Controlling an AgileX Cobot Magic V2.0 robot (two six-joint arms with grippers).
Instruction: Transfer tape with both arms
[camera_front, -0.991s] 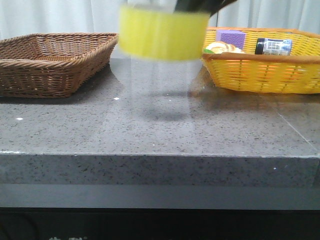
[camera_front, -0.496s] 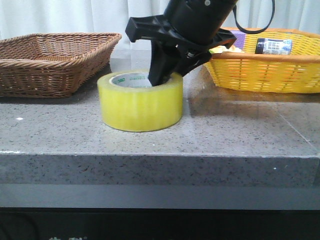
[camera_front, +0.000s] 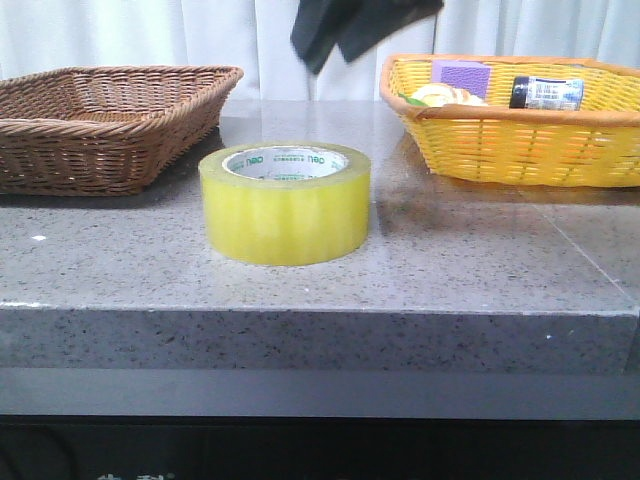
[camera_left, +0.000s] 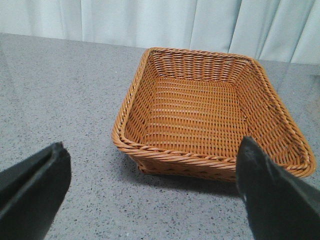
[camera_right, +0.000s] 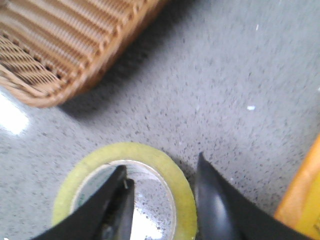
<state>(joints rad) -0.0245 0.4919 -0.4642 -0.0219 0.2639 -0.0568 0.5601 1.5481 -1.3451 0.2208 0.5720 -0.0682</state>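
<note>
On the right of the grey stone table a yellow basket holds a purple block, a dark jar and a pale item too hidden to identify. Left stands a brown wicker basket, nothing visible inside. Between them the tape sits flat, untouched. The right gripper hangs above it, jaws apart, gripping nothing; the left gripper is spread wide. White curtains hang behind.

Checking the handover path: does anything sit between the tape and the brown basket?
Nothing visible does. The tape stands alone on the counter, beside the brown basket, with bare stone between them. The right gripper hangs open above it.
</note>
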